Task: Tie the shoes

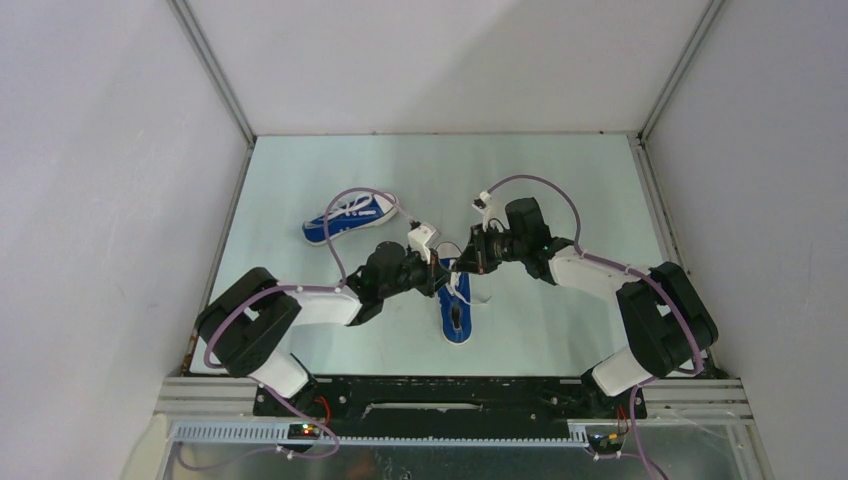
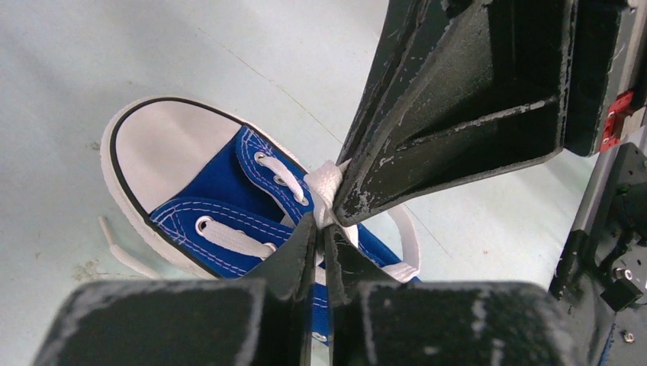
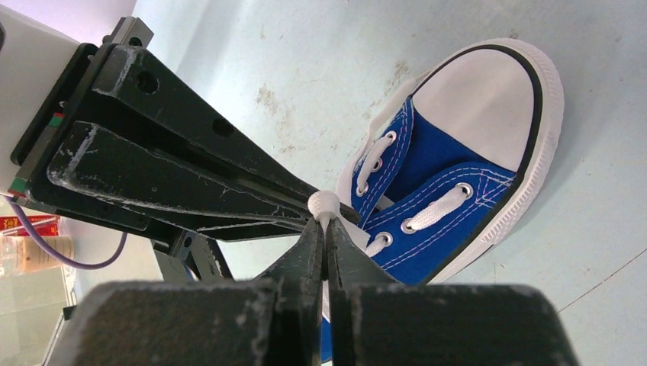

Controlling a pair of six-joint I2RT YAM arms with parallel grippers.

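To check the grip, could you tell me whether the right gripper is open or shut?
Shut on the lace: the right gripper shows no gap at its tips, which pinch the lace above the shoe.

Left arm (image 1: 318, 305), right arm (image 1: 590, 272): white links, black joints; purple cables (image 1: 349, 193) rising from base plate (image 1: 450, 392); fingers (image 2: 152, 324) scuffed black.

Pale green table (image 1: 580, 200) under two blue shoes, near shoe (image 1: 458, 322) central, far shoe (image 1: 350, 218) back left.
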